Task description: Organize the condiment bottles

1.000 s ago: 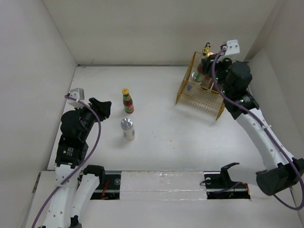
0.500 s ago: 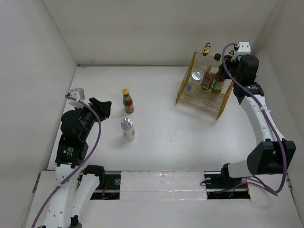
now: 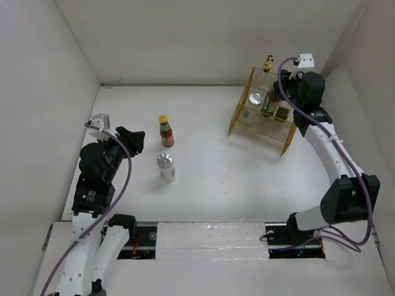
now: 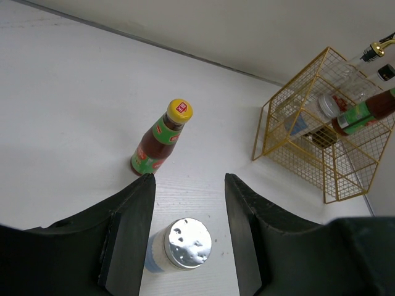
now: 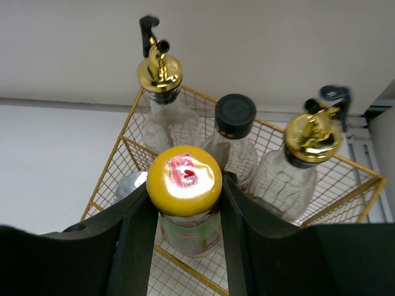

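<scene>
Five bottles gathered in yellow wire basket (image 3: 262,126); yellow-capped red-sauce bottle (image 5: 185,203) flanked by right fingers (image 5: 184,213), grip uncertain. Left fingers (image 4: 189,206) spread, empty. Red-sauce bottle (image 3: 165,131) and silver-lidded white shaker (image 3: 165,167) left on bench (image 3: 210,166).

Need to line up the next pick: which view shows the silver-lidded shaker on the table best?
Left wrist: the shaker sits between the left gripper fingers, perforated lid plain. Top external shows it small but whole. Right wrist misses it.

No legible text on any label.
</scene>
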`<control>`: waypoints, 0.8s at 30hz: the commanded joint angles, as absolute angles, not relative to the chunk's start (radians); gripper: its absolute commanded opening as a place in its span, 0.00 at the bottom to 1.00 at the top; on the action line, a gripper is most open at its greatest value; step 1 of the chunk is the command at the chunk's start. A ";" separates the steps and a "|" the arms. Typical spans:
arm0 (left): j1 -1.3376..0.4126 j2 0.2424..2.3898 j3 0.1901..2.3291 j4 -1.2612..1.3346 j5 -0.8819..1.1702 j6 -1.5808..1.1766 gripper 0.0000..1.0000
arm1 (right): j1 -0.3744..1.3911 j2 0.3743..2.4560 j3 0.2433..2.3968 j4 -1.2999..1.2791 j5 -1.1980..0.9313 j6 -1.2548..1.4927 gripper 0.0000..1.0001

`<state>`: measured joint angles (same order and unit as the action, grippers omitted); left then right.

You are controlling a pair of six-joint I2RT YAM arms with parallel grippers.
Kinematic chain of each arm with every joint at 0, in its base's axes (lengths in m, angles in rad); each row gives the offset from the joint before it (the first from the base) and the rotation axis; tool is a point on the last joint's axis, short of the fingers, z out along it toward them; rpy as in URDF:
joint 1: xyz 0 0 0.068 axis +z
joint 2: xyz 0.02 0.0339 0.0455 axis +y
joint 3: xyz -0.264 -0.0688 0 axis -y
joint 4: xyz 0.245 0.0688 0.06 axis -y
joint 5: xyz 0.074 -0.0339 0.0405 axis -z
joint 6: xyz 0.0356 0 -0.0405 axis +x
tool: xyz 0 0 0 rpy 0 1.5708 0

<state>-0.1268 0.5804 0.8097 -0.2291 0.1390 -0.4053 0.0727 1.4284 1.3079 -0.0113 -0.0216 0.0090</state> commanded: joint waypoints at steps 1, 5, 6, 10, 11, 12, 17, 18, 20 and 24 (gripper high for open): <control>-0.121 0.581 0.802 -0.192 0.146 -0.407 0.44 | 0.098 1.440 1.273 0.207 -0.002 0.032 0.00; -0.121 0.581 0.802 -0.192 0.146 -0.407 0.44 | 0.118 1.479 1.223 0.232 0.023 0.032 0.00; -0.121 0.581 0.802 -0.192 0.146 -0.407 0.44 | 0.118 1.494 1.209 0.232 0.032 0.043 0.00; -0.121 0.581 0.802 -0.192 0.146 -0.407 0.44 | 0.138 1.519 1.186 0.241 0.041 0.043 0.00; -0.121 0.581 0.802 -0.192 0.146 -0.407 0.44 | 0.138 1.529 1.175 0.241 0.041 0.052 0.00; -0.121 0.581 0.802 -0.192 0.146 -0.407 0.44 | 0.147 1.529 1.175 0.241 0.041 0.052 0.00; -0.121 0.581 0.802 -0.192 0.146 -0.407 0.44 | 0.156 1.540 1.152 0.241 0.069 0.084 0.35; -0.121 0.581 0.802 -0.192 0.146 -0.407 0.44 | 0.156 1.540 1.152 0.241 0.069 0.095 0.43; -0.121 0.581 0.802 -0.192 0.146 -0.407 0.44 | 0.156 1.507 1.152 0.241 0.078 0.095 0.59; -0.121 0.581 0.802 -0.192 0.146 -0.407 0.44 | 0.166 1.442 1.161 0.200 0.104 0.095 0.73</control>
